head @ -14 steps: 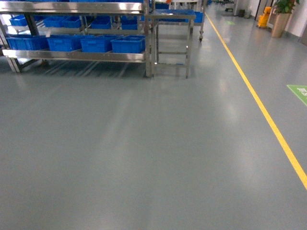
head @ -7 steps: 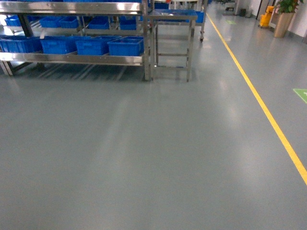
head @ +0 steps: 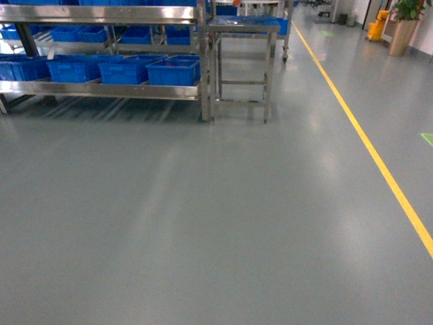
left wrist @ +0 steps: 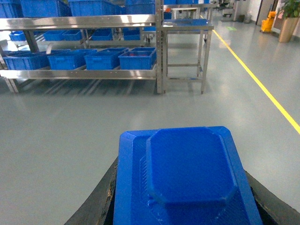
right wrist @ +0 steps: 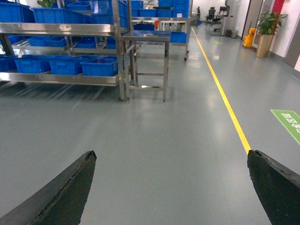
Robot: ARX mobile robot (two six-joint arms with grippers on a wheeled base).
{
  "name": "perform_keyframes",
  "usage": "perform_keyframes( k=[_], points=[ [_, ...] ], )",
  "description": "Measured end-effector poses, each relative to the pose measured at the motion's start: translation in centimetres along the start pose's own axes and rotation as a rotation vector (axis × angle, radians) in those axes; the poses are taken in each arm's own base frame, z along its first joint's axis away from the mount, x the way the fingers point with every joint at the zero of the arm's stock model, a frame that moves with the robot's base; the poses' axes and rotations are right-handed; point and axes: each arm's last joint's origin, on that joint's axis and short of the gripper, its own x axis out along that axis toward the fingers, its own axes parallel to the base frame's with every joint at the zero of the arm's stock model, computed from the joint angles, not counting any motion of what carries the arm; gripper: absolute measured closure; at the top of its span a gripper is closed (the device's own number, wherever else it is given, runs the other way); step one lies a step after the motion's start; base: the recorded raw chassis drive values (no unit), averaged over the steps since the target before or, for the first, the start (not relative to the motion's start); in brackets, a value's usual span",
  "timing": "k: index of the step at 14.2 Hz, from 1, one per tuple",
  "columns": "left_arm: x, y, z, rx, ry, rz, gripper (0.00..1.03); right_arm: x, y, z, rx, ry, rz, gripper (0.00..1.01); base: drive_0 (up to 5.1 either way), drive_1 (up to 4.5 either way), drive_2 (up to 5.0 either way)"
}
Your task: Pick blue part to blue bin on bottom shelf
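The blue part (left wrist: 187, 178), a flat plate with a raised octagonal block, fills the lower middle of the left wrist view. My left gripper (left wrist: 182, 199) is shut on it, with a black finger showing along each side. My right gripper (right wrist: 171, 154) is open over bare floor, holding nothing. Far ahead to the left, the steel rack's bottom shelf (head: 101, 89) carries a row of blue bins (head: 172, 71). The same bins (left wrist: 137, 58) show in the left wrist view and more of them (right wrist: 99, 66) in the right wrist view. Neither gripper appears in the head view.
A small flat-topped steel table (head: 242, 27) stands against the rack's right end. A yellow floor line (head: 365, 142) runs along the right, with a green floor mark (head: 427, 139) at the edge. A potted plant (head: 400, 34) and yellow bucket (head: 376, 27) stand far back right. Grey floor lies between me and the rack.
In the head view the rack and table have slid lower and look slightly nearer. The green floor mark has drifted almost out at the right edge.
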Motion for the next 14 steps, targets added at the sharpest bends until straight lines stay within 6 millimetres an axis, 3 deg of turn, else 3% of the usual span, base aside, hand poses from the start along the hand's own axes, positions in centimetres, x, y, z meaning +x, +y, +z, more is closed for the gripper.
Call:
perform_keyframes(
  k=[14],
  points=[
    [0.0,0.0,-0.02,0.001,0.002,0.0,0.59,0.0,0.0,-0.01,0.0,0.002,0.0,0.03,0.0,4.18,-4.2]
  ],
)
